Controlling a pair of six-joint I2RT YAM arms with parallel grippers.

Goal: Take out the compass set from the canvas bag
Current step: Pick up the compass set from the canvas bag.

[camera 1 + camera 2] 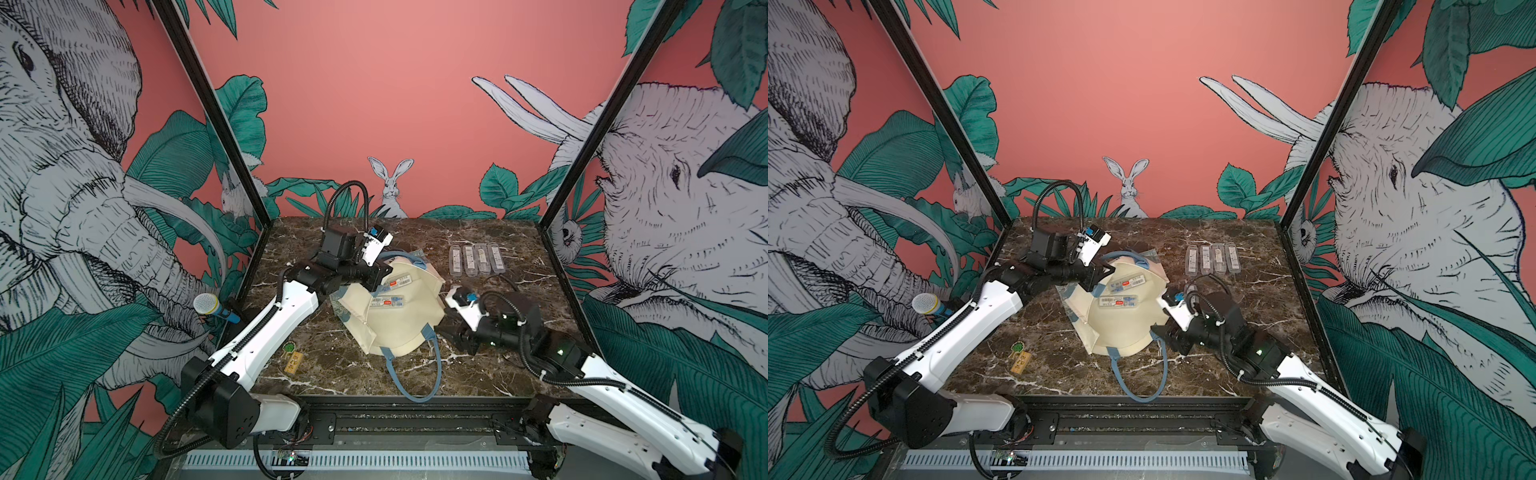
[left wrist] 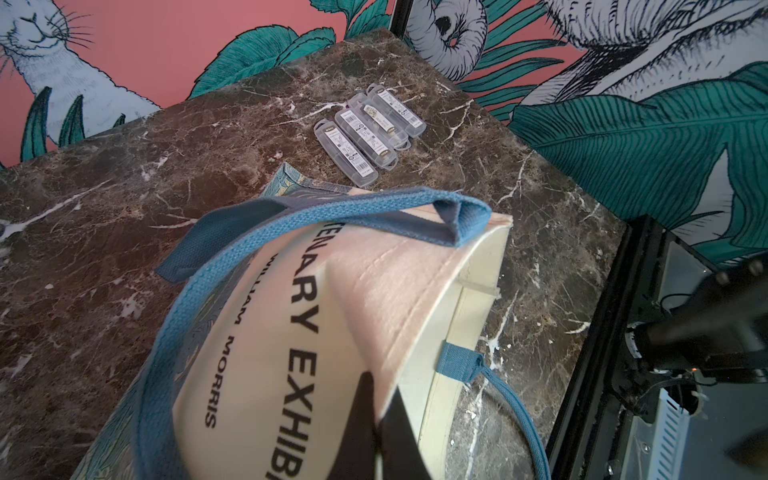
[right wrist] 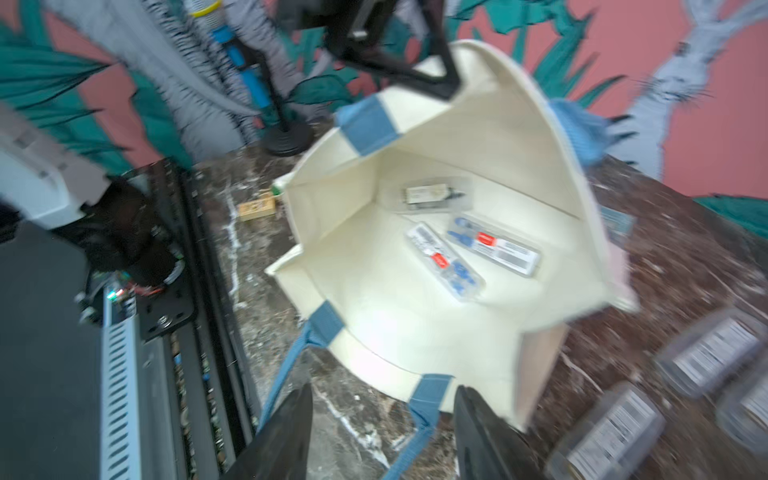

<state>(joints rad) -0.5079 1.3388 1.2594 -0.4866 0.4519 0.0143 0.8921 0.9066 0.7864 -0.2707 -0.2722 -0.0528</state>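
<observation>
The cream canvas bag (image 1: 399,332) (image 1: 1121,332) (image 3: 395,324) lies on the marble table with its mouth gaping toward the right arm. My left gripper (image 1: 384,270) (image 2: 388,411) is shut on the bag's upper rim and holds it up. Inside the bag lie three clear cased compass sets (image 3: 494,245) (image 3: 446,259) (image 3: 432,195); two of these compass sets (image 1: 397,284) (image 1: 1118,302) show in both top views. My right gripper (image 1: 442,332) (image 3: 382,395) is open just outside the bag's near rim, with nothing between its fingers.
Several more clear cases (image 1: 477,258) (image 2: 370,133) lie in a row at the back right of the table. A blue handle loop (image 1: 415,382) trails toward the front edge. A wooden tag (image 1: 293,357) lies front left. A microphone (image 1: 212,307) stands past the left edge.
</observation>
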